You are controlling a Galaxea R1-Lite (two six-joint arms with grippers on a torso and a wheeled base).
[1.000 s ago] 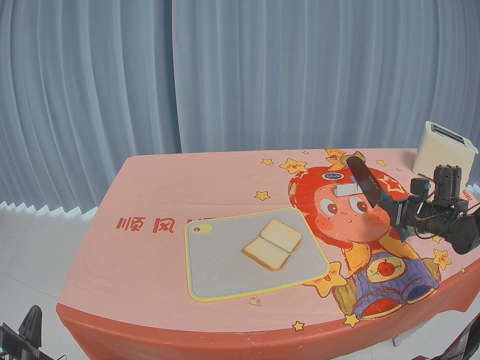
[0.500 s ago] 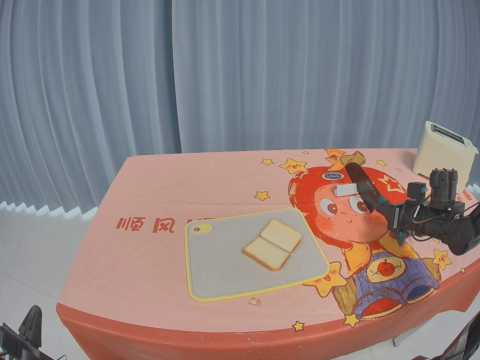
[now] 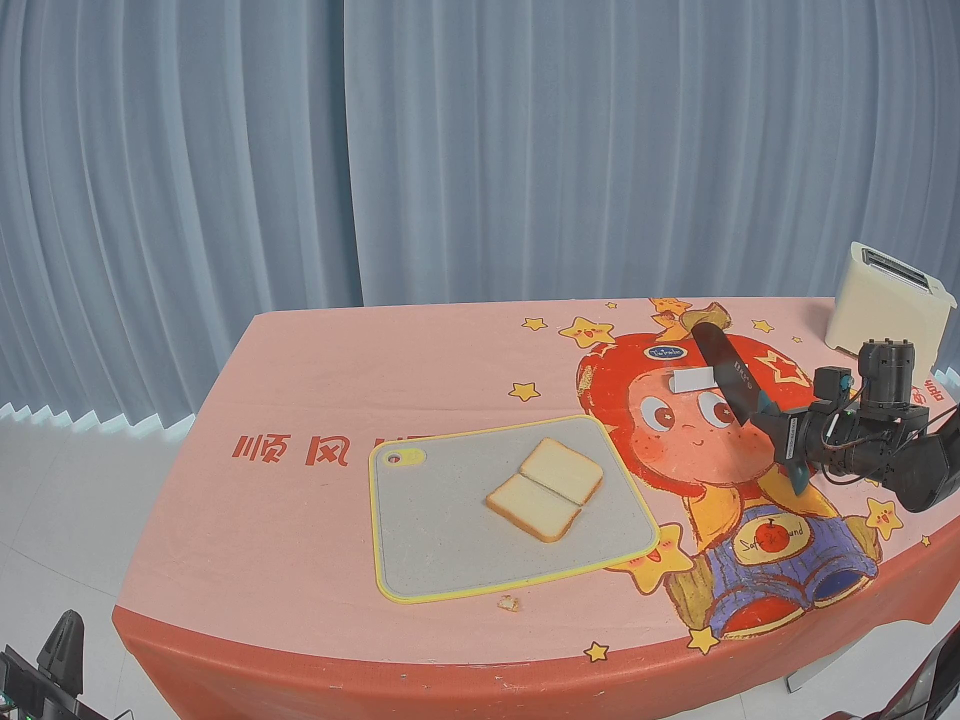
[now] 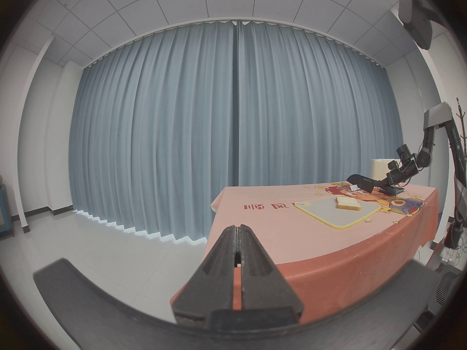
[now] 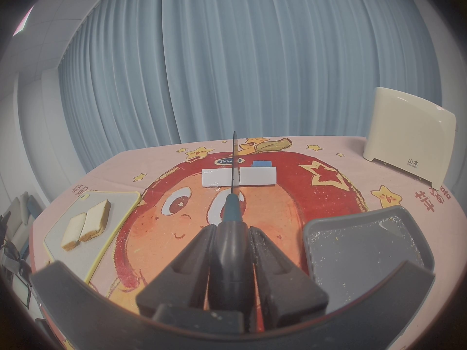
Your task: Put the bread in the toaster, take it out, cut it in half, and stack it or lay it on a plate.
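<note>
The right gripper's (image 5: 232,230) fingers (image 5: 192,263) are clamped on the teal handle of a knife (image 3: 728,367). The handle sits squarely between them and the black blade runs straight out ahead. The blade stands on edge, so it shows from the wrist as a thin line. Its long axis runs away from the robot and toward its left, with the tip raised a little. The knife is held clear of the surface (image 3: 300,402), its tip above a white strip (image 3: 690,380) that lies on the printed cloth. The right arm comes in low from the right end of the surface, its forearm about level, on the near side of the cream toaster (image 3: 888,302). A dark tray (image 5: 360,249) lies just beside that gripper.

Well apart to the left, the bread (image 3: 545,489) lies flat on a grey cutting board (image 3: 440,532) with a yellow rim, already cut in two. The halves lie side by side, their long sides parallel along the cut and touching or nearly so. The cut runs slantwise across the board. A crumb (image 3: 509,603) sits on the cloth just off the board's near edge.

The left gripper (image 4: 237,253) hangs low beyond the surface's left end, its fingers pressed together on nothing.
</note>
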